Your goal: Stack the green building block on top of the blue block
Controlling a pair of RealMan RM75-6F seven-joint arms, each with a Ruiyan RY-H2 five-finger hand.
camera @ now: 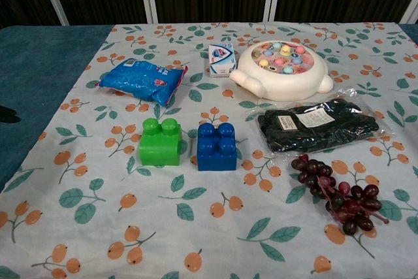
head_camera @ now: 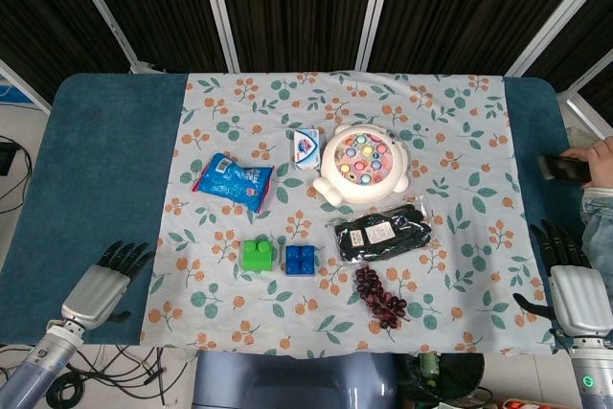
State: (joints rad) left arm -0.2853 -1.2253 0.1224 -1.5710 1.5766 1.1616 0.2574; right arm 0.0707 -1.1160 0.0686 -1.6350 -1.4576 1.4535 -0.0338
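Two labelled packs (camera: 318, 125) (camera: 142, 78) — print unreadable — behind green block (camera: 160, 142), blue block (camera: 216, 146).

The green building block (camera: 160, 142) stands just left of the blue block (camera: 217, 146), apart. Behind them lie a snack packet (camera: 141, 79) and what seems a soap box (camera: 221, 59); grapes (camera: 336, 192) lie right.

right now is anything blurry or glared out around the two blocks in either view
Head view: even light, green block and blue block sharp, only short soft shadows. Chest view: both crisp too; the only glare is on the clear bag of dark items, away from the blocks.
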